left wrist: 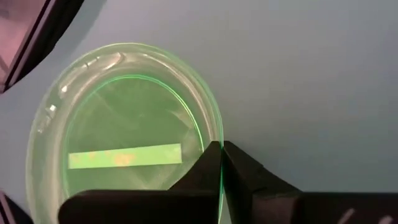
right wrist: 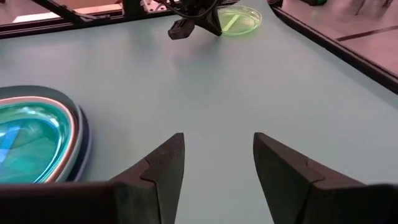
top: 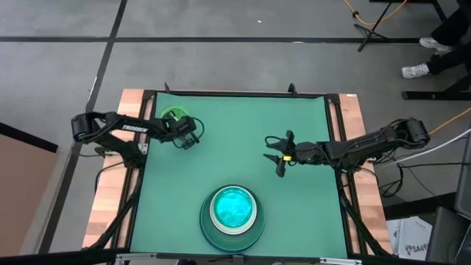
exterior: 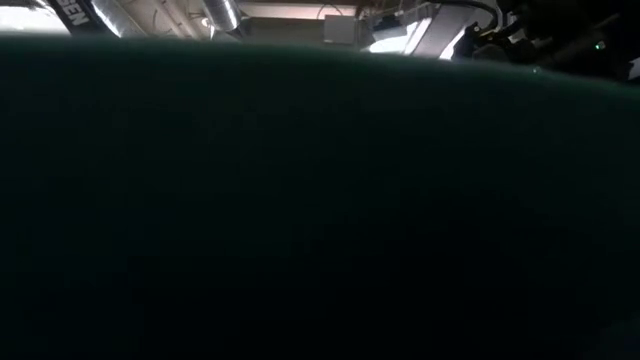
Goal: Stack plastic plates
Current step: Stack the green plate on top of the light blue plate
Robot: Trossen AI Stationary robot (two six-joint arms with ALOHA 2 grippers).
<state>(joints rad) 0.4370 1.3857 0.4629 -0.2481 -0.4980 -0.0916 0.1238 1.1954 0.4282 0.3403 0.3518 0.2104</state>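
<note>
A small translucent bright green plate [top: 174, 115] lies near the table's far left corner, also seen in the left wrist view [left wrist: 124, 143] and far off in the right wrist view [right wrist: 241, 18]. My left gripper [top: 182, 127] [left wrist: 221, 151] is shut on its rim. A stack of plates [top: 232, 213] stands at the near edge: a cyan translucent plate on top, white and dark rims below, a dark green plate at the bottom. My right gripper [top: 280, 157] [right wrist: 217, 152] is open over bare mat at the table's right, touching nothing. The stack's dark wall [exterior: 320, 220] fills the low view. My left gripper pinches the small green plate's rim [left wrist: 219, 180] on the side that faces the table's middle, one finger inside the rim and one outside. The fingers [left wrist: 205, 163] come down from above. The plate looks flat on the mat [left wrist: 298, 74].
The green mat [top: 243, 140] is bounded by a black frame [top: 335, 140] with wooden table edges [top: 110, 213] outside it. Between the two grippers and the stack the mat is bare. A person's shoes [top: 416, 70] show on the floor beyond the far right corner.
</note>
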